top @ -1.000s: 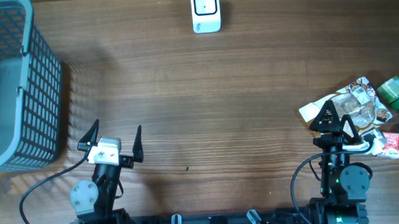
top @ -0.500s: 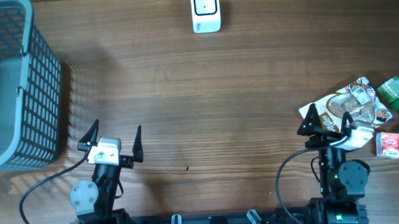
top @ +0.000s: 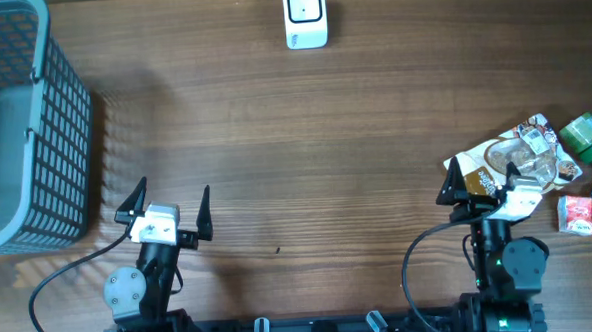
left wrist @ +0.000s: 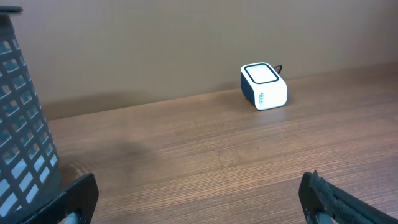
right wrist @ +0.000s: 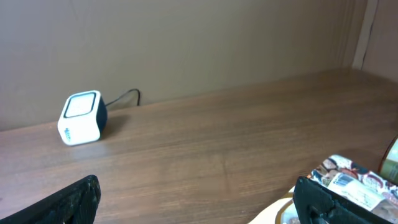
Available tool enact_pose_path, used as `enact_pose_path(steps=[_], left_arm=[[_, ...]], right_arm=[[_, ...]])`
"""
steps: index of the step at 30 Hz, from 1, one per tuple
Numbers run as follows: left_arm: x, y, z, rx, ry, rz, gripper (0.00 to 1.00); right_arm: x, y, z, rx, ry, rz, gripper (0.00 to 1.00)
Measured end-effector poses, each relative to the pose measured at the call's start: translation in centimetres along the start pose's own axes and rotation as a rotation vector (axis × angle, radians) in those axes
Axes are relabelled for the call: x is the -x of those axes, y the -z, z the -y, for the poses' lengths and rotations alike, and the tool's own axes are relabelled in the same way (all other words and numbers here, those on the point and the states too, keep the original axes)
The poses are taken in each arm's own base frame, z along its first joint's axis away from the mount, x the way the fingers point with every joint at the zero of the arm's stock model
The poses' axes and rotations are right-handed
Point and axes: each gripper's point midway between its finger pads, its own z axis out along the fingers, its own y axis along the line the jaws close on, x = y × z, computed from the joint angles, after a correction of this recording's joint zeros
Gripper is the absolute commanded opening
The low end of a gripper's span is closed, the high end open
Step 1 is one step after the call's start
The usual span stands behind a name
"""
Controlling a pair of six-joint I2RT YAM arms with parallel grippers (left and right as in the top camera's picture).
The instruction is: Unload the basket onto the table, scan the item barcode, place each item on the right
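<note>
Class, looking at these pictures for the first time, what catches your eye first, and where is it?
The colourful heap of packets on the right stands out first, with the open right gripper at its near edge. Next come the white scanner at the far middle edge and the grey mesh basket at the left.

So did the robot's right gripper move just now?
Yes. The right gripper swung left, one finger now past the left edge of the snack pile.
</note>
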Motion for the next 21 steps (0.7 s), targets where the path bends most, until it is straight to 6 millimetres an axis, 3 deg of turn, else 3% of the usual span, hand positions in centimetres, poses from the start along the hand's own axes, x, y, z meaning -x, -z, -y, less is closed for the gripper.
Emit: enact_pose_path(steps=[2, 21], left_arm=[[0.0, 0.0, 0.0, 0.0, 0.0, 0.0, 1.0], [0.0, 0.0, 0.0, 0.0, 0.0, 0.0, 1.0]], right_arm=[[1.24, 0.24, -0.19, 0.008, -0.001, 0.053, 1.0], [0.96, 0.25, -0.15, 0.007, -0.001, 0.042, 1.0]])
